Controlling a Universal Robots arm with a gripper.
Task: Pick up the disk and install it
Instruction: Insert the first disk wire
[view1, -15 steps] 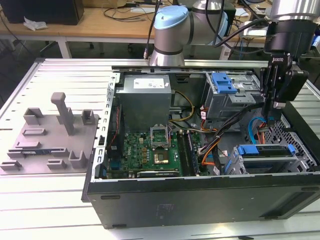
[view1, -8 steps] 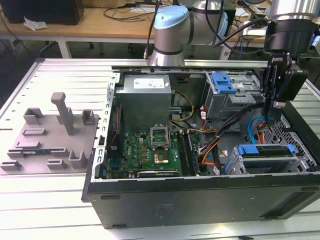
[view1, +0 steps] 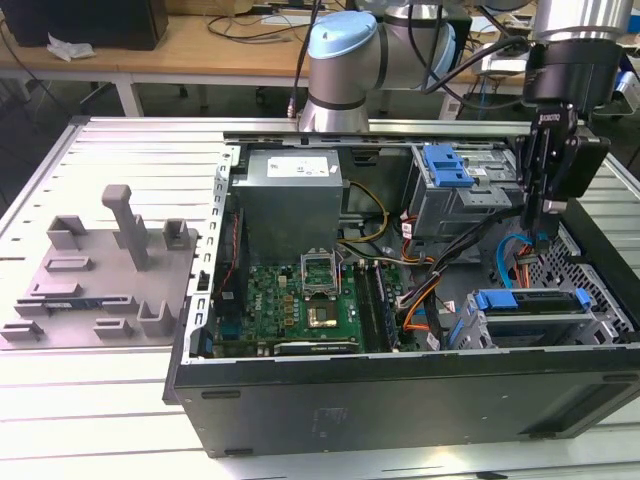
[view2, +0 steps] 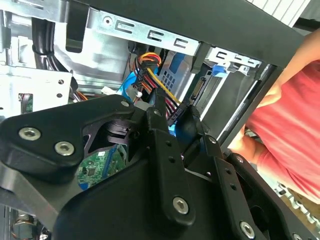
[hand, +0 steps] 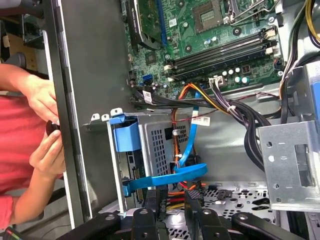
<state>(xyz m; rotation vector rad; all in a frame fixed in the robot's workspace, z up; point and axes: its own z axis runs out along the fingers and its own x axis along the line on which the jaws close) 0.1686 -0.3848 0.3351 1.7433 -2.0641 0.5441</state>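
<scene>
- Black linkage and two fingers (hand: 151, 202) sit closest to the lens in both wrist views. They are mine, and they are parted by a moderate gap.
- Between them my pincer (hand: 172, 196) most likely holds something. The orange-and-yellow wires (view2: 159, 80) seen through the gap lie farther back, and I cannot tell whether a fingertip brushes them.
- From the exterior view, my pincer (view1: 540, 225) hangs point-down inside the open computer case (view1: 400, 390), in the space between the two drive cages and just beside a blue cable (view1: 513, 250).
- The disk (view1: 530, 302) lies below me and toward the case's near wall. It is seated flat in the lower cage (hand: 160, 145), apart from my fingers.
- Its long axis, marked by the blue rails, runs across the exterior view from left to right, roughly crosswise to my hanging fingers.
- Judging from this, the approach goes downward and toward that near wall.
- Beyond the case wall, a person's hands (hand: 45, 125) are close to the outside of the panel.
</scene>
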